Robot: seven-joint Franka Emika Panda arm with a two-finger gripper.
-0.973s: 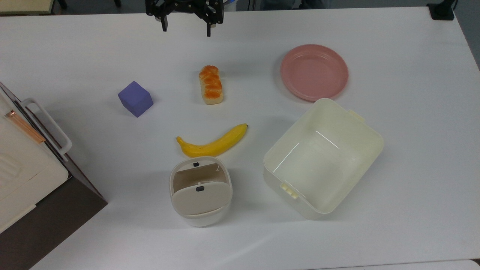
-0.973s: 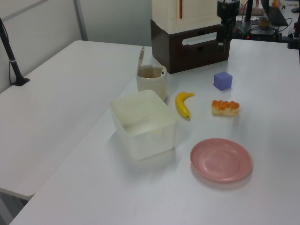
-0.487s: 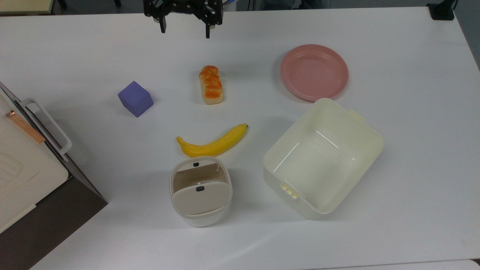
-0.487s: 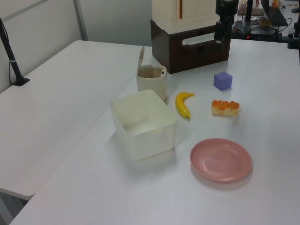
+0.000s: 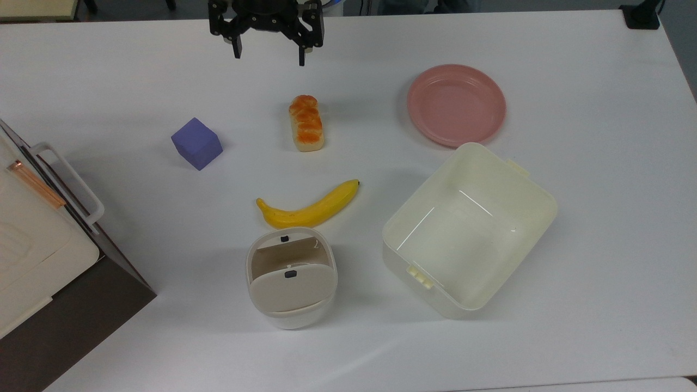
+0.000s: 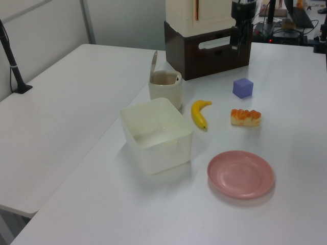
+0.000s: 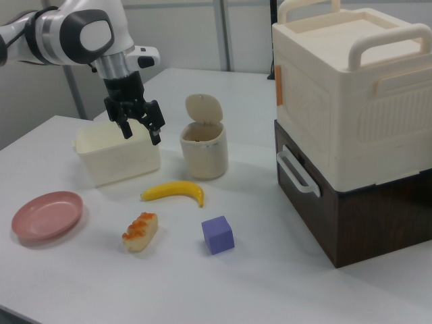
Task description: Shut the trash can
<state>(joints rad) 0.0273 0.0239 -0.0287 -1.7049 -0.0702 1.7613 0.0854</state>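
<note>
The trash can [image 5: 291,280] is a small white bin with a beige lid standing upright on its hinge, so the brownish inside is exposed. It also shows as the trash can [image 6: 165,88] and the trash can [image 7: 203,147], with the raised lid [image 7: 203,109] behind the opening. My gripper [image 5: 268,57] hangs open at the top view's upper edge, far from the can, with nothing between its fingers. In the right view the gripper [image 7: 141,133] hovers above the table, to the left of the can.
A banana [image 5: 307,209] lies just beyond the can, then a bread piece [image 5: 306,122] and a purple cube [image 5: 196,143]. A cream tub [image 5: 469,228] and a pink plate [image 5: 456,104] sit on the top view's right. A brown and cream cabinet [image 5: 38,239] fills its left edge.
The gripper has shifted slightly, coming a little lower and further into the top view. The can and the other objects have not moved.
</note>
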